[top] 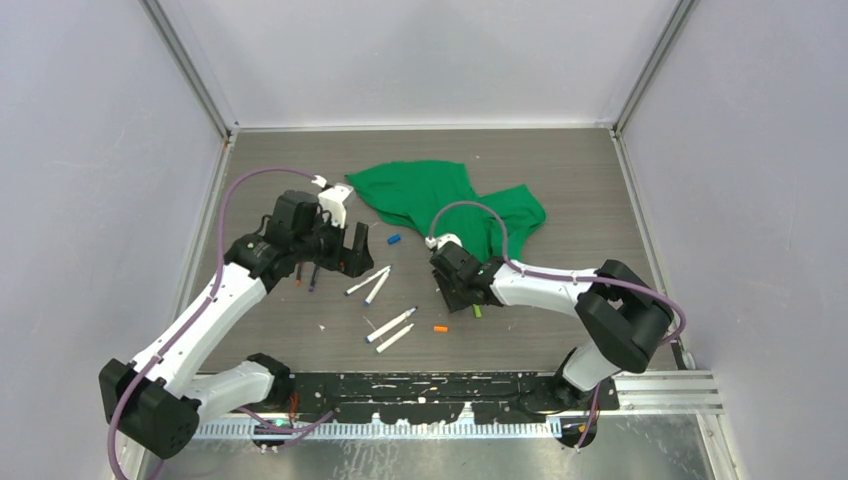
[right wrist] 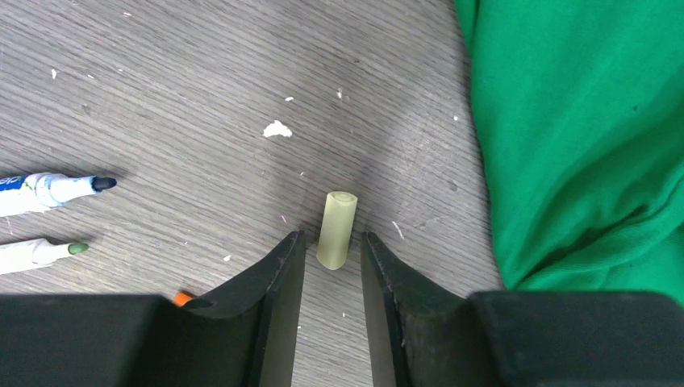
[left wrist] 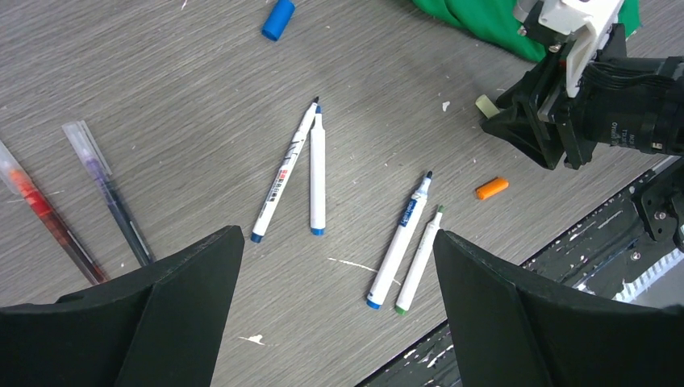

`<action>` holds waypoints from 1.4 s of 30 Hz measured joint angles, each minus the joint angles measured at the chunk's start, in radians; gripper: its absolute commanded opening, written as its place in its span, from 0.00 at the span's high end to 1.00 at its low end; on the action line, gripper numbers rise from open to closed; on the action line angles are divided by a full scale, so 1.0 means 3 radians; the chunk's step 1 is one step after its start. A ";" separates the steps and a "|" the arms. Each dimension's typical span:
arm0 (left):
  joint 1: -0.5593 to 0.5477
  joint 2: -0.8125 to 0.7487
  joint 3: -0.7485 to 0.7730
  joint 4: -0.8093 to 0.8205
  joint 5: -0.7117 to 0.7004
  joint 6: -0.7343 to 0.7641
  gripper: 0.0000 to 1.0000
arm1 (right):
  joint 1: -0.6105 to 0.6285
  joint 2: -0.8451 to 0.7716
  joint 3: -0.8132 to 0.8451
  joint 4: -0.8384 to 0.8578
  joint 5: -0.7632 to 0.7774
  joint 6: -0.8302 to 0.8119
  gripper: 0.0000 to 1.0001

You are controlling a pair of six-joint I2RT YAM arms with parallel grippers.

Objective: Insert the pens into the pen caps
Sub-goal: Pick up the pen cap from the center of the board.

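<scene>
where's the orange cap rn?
Top view: the orange cap lies on the table near centre, just right of the nearer pen pair and on the near side of the right hand, touching neither.

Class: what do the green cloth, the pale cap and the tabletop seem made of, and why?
The green cloth: soft matte fabric; it lies in folds. The pale cap: probably plastic, smooth, slightly translucent, with a moulded rim. The tabletop: grey wood-grain, perhaps laminate; streaked grain, white scuffs.
</scene>
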 measured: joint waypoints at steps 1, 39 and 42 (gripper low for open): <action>-0.0006 -0.0001 0.0000 0.0000 0.0000 0.0000 0.09 | -0.0001 0.0023 0.0027 -0.0023 -0.0009 -0.0001 0.65; -0.0637 -0.0387 -0.0177 0.0053 0.0070 -0.0441 0.10 | -0.0150 -0.1572 0.0384 0.0118 -0.0697 0.1977 0.99; -0.0802 -0.0481 -0.0245 0.0062 0.0075 -0.0570 0.10 | -0.0174 -0.1624 0.0385 0.0120 -0.0716 0.2218 0.99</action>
